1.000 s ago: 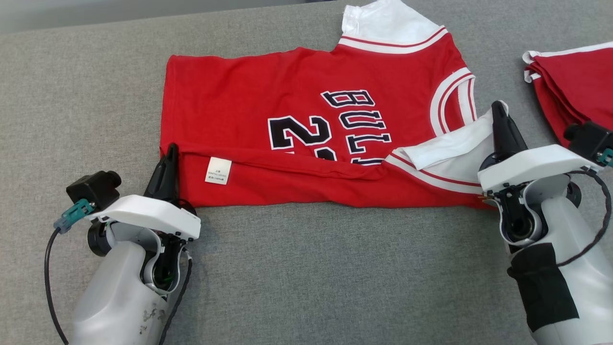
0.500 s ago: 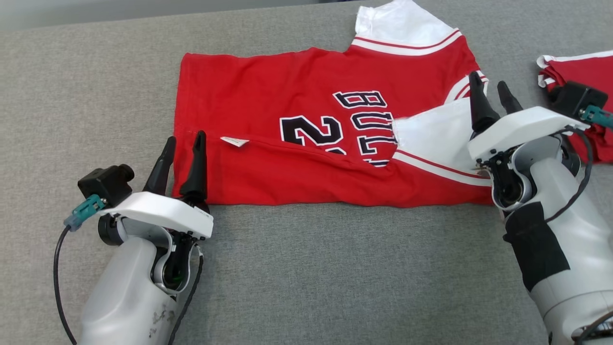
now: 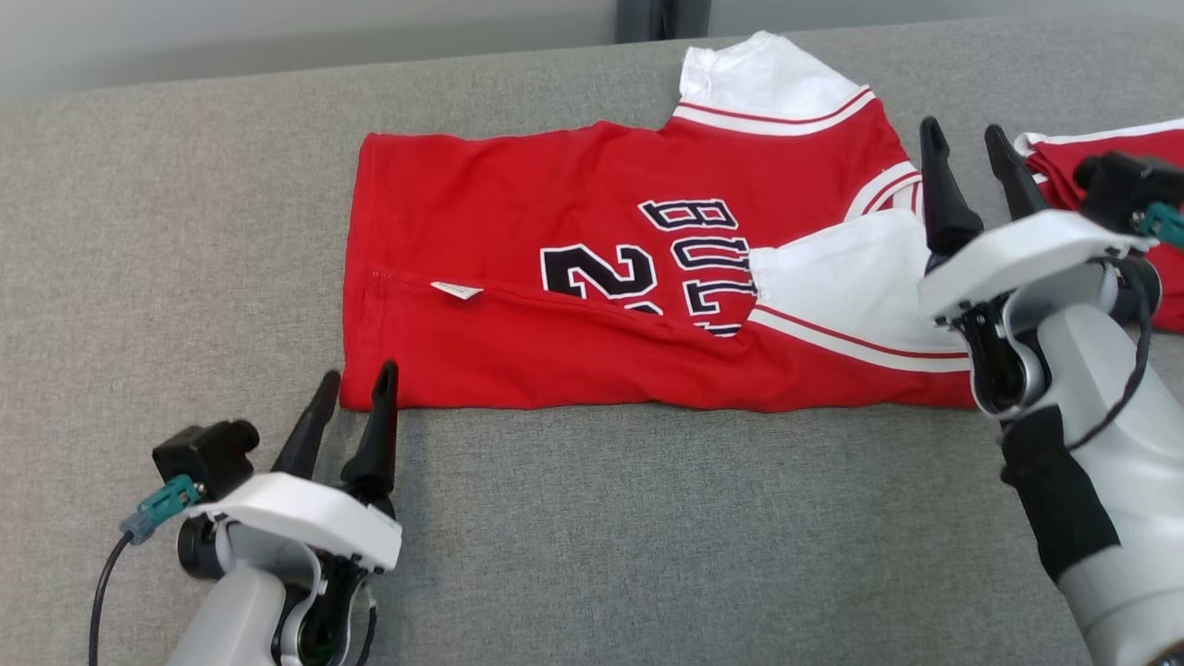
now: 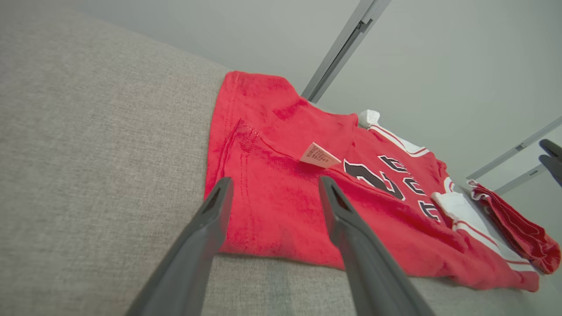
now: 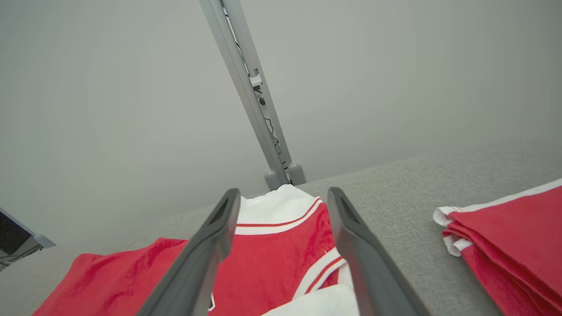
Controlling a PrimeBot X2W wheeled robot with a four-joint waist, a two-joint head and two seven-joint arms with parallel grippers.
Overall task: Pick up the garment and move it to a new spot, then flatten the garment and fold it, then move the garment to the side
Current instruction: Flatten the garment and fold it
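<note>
The garment (image 3: 555, 222) is a red jersey with white sleeves and dark lettering, lying flat on the grey table (image 3: 592, 536). Its near long edge is folded over toward the middle, with a small white label (image 3: 457, 290) showing at the fold. My left gripper (image 3: 359, 386) is open and empty, just off the jersey's near left corner (image 4: 228, 237). My right gripper (image 3: 965, 135) is open and empty, raised over the jersey's right end near the folded white sleeve (image 3: 832, 277). In the right wrist view the jersey (image 5: 272, 245) lies below the spread fingers.
A stack of folded red garments (image 3: 1110, 157) lies at the table's right edge, close behind my right gripper, also seen as a red stack (image 5: 513, 245). A grey upright post (image 5: 250, 92) stands behind the table's far edge. Bare grey table stretches along the front and left.
Both grippers have opened and let go of the jersey's folded edge. The left has pulled back off the near left corner; the right has lifted away. The head camera has shifted.
</note>
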